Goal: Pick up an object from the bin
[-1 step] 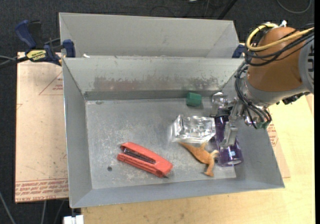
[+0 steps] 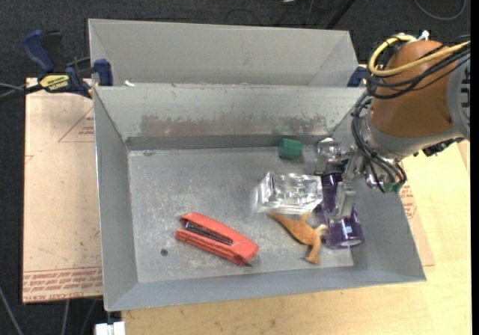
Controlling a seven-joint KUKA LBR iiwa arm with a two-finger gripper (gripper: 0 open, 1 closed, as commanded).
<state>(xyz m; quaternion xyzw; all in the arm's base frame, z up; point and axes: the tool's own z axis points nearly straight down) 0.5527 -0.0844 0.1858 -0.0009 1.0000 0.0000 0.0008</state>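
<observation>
Purple see-through plastic, a long, cylinder-shaped piece [image 2: 343, 233], lies directly beneath the claw [image 2: 340, 205], close to the bin's [image 2: 120, 251] near right corner; the claw is low over it and seems to touch its top; whether it is spread or already pinching the piece I cannot tell, since the wrist and cables mask it. Just to the claw's left a crumpled clear wrapper [image 2: 288, 193] rests against a tan, curved toy [image 2: 303, 232], whose head end touches or nearly touches the purple piece; a green block [image 2: 290, 149] sits beyond the claw by the far wall; a red stapler [image 2: 217, 238] lies well off to its left. To do the grasp well, I judge the claw should centre on the purple piece alone, close squarely on its sides, keep clear of the tan toy and the wrapper, then rise straight; the slick plastic may slip if caught by an edge.
</observation>
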